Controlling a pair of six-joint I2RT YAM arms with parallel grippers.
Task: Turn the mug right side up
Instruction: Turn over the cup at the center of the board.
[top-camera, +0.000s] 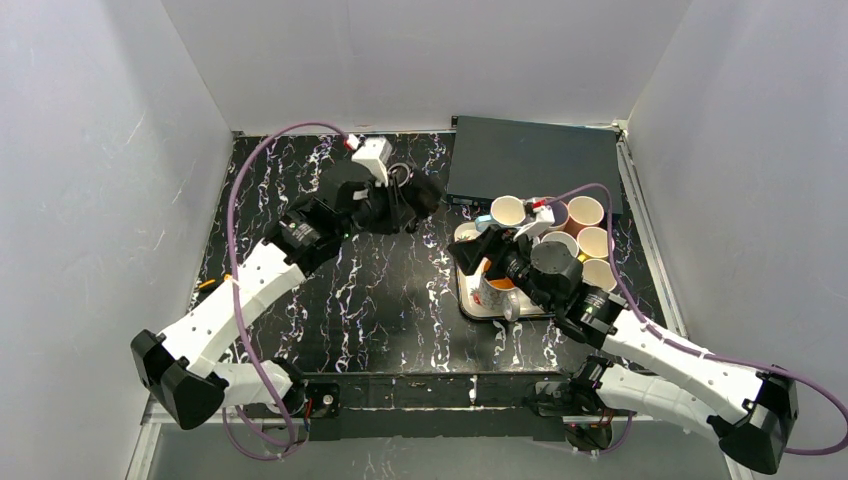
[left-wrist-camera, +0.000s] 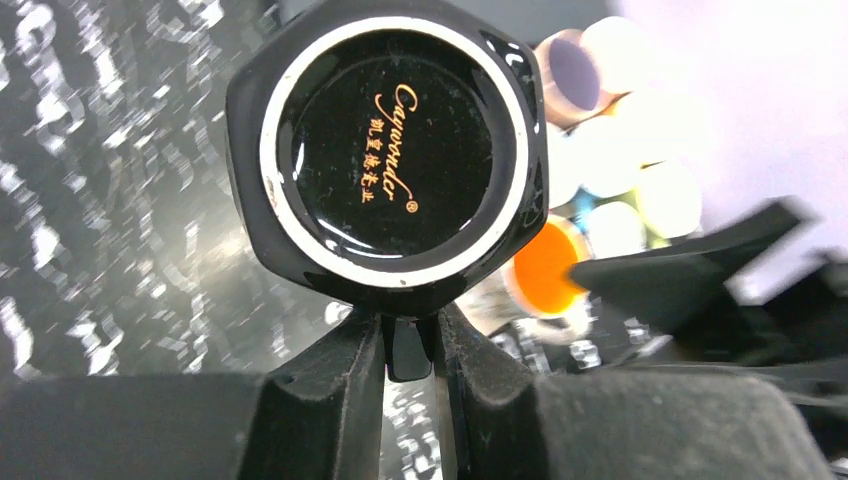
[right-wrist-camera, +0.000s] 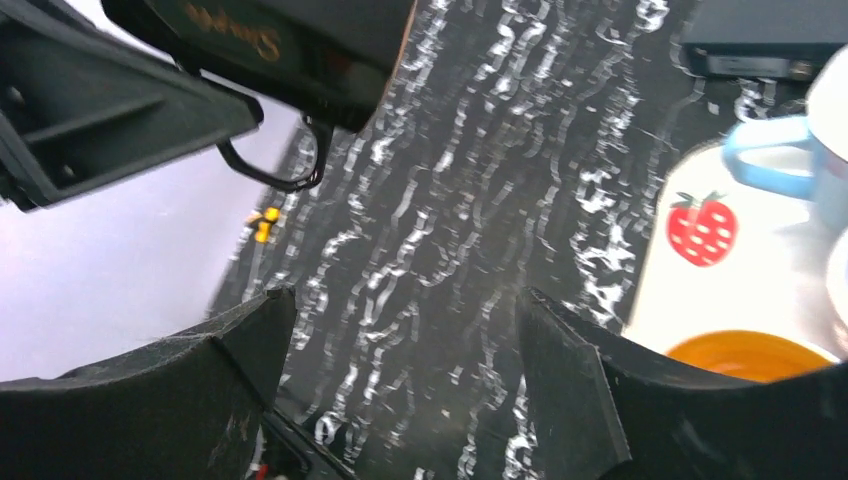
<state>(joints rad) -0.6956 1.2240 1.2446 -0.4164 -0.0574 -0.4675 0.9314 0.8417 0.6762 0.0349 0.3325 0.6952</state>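
At the far middle of the black marbled table (top-camera: 380, 300), my left gripper (left-wrist-camera: 408, 345) is pinched narrow on the handle of the black mug (left-wrist-camera: 390, 150). The mug's glazed base faces the wrist camera. It looks lifted off the surface and is not yet upright. My right gripper (right-wrist-camera: 405, 300) stands wide and empty near it, at the left edge of the white tray (top-camera: 480, 312).

The risks, as I judge them: with only the handle gripped, the heavy body could swivel or slide in the pinch during the turn. The mug could then drop, or land tilted on its rim. The two arms are also close together. A wide swing could clip the right gripper or knock the cups (top-camera: 590, 240) crowded on the tray.

The count: one black mug in hand and one tray. At least seven cups stand on the tray, one with an orange inside (top-camera: 500, 283), and the right arm hides part of the group. There is one flat black box (top-camera: 530, 160) at the back, and two arms.
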